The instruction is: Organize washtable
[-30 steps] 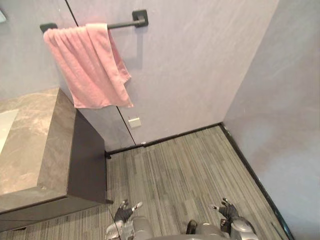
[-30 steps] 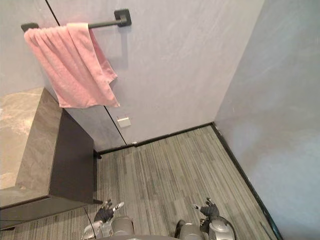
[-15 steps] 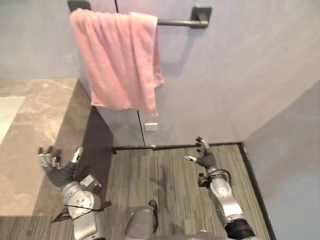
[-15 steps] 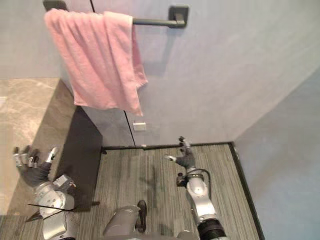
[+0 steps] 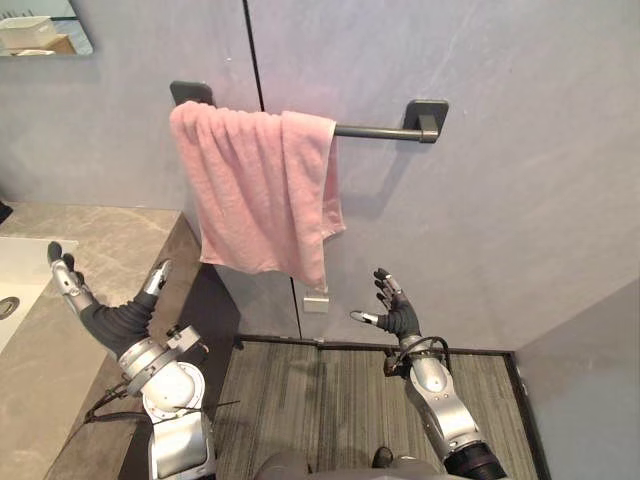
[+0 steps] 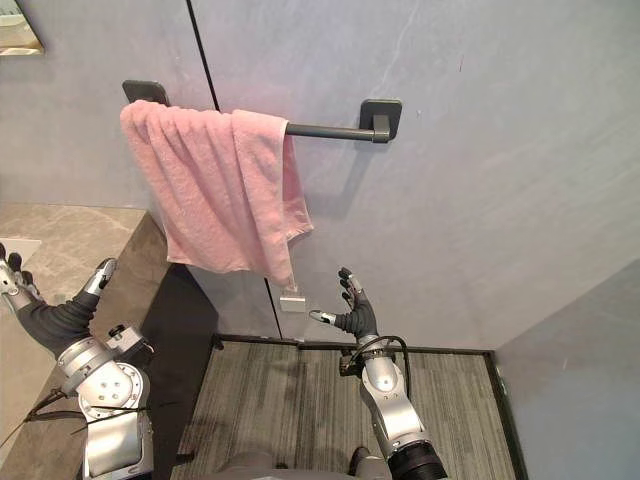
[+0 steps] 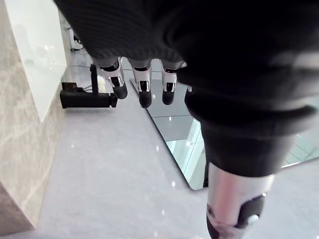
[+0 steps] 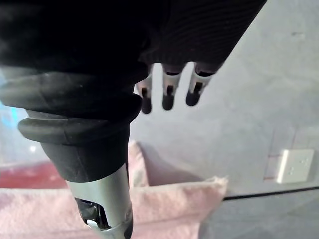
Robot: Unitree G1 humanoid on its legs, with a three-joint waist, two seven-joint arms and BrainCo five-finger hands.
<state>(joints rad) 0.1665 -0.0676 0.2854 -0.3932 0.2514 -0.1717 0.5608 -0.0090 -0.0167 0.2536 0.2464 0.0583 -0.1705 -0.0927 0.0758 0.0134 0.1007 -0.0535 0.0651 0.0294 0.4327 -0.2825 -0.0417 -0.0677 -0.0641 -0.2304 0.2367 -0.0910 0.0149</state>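
Robot at the washtable: its left hand (image 5: pixel 102 318) is held up at 8 o'clock in the head views, seen against the right end of the washtable (image 5: pixel 110 235), fingers (image 5: pixel 62 270) straight and spread wide, thumb well apart, holding nothing. The right hand (image 5: pixel 400 320) is up at 5 o'clock before the grey wall (image 5: pixel 500 200), fingers likewise straight and fanned, palm empty

The washtable, a marbled stone top over a dark cabinet front (image 5: pixel 205 310), comes in from the 9 o'clock edge, with a pale basin (image 5: pixel 25 275) sunk into it at the far left

A pink towel (image 5: pixel 262 190) hangs at 12 o'clock, draped in loose folds over the left end of a dark towel bar (image 5: pixel 375 131) fixed to the wall; the bar's right stretch is bare. The towel's lowest corner hangs just above a small white wall socket (image 5: pixel 316 301). The right hand is at 4 o'clock from that corner, near it but apart

A corner of a mirror (image 5: pixel 40 28) shows at 11 o'clock, and striped grey flooring (image 5: pixel 330 385) at 6 o'clock

In the left wrist view the straight fingers point at the wall and mirror; in the right wrist view the fingers (image 8: pixel 168 97) reach straight out, with the towel's hem and the socket past them
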